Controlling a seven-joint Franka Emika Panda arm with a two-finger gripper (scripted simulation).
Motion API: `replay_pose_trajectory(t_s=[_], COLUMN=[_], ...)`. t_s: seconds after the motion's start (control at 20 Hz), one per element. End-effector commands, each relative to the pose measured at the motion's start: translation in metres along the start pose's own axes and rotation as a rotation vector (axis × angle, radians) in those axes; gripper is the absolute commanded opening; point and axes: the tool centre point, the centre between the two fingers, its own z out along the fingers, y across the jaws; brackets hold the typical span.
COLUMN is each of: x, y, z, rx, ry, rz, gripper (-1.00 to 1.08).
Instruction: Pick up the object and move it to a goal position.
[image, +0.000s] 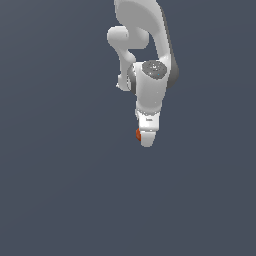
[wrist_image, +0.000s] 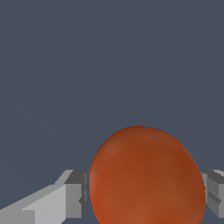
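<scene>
The object (wrist_image: 146, 177) is an orange-red rounded ball. In the wrist view it fills the space between the two grey fingers (wrist_image: 72, 197), which touch it on both sides. In the exterior view only a small orange-red sliver of the object (image: 138, 134) shows at the side of the white gripper (image: 146, 139), which hangs at the end of the white arm and hides the rest of it. The gripper is shut on the object.
A plain dark grey-blue surface (image: 60, 190) fills the background in both views. No other objects, containers or edges show. The white arm (image: 145, 45) reaches down from the exterior view's upper middle.
</scene>
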Motion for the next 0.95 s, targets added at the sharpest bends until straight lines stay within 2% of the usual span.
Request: replay_pose_trajectory(t_s=[0.0, 0.45, 0.9], x=[0.020, 0.067, 0.079], y=[0.007, 0.028, 0.035], z=[-0.021, -0.069, -0.081], rx=[-0.001, -0.001, -0.001], ry=[0.000, 0.000, -0.001], rz=[0.000, 0.001, 0.002], gripper=[-1.00, -1.00, -1.00])
